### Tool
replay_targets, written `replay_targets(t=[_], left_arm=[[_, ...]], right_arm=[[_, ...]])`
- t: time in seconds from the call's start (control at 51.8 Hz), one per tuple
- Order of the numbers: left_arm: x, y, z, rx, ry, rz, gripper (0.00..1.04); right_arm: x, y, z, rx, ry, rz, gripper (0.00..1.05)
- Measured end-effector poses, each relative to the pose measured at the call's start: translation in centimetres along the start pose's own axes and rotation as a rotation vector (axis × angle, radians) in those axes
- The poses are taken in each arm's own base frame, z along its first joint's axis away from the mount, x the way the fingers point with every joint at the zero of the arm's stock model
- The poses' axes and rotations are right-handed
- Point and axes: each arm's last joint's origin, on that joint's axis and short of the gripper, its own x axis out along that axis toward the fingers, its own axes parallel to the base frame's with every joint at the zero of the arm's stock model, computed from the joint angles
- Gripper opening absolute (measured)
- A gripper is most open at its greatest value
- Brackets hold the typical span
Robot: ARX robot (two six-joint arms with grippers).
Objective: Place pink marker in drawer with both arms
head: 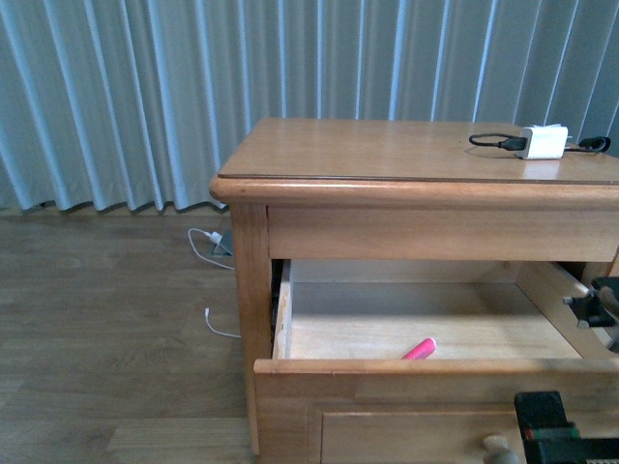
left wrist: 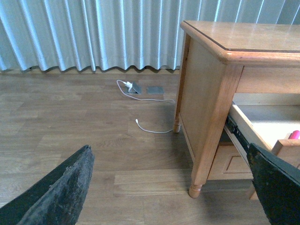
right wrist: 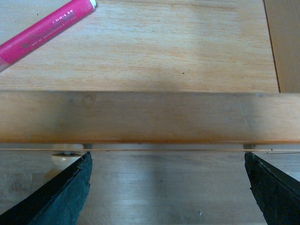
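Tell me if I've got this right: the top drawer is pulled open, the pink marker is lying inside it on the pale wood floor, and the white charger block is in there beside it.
Not quite. The drawer is open and the pink marker lies on its floor, but the white charger block sits on the nightstand top with its black cable, not in the drawer. The front view shows this.

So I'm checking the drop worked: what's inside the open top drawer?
The pink marker lies on the drawer floor near the front. The front panel hides the nearest strip of floor.
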Motion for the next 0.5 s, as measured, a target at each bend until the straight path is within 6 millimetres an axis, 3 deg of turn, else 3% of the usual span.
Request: replay_targets(t=[0.193, 0.502], left_arm=[[0.0, 0.0, 0.0, 0.0, 0.0, 0.0, 0.99], [0.0, 0.0, 0.0, 0.0, 0.0, 0.0, 0.99]], right_arm=[[2.9, 0.4, 3.3, 0.021, -0.114, 0.027, 0.96], [6.9, 0.7, 5.4, 0.053, -0.255, 0.064, 0.96]])
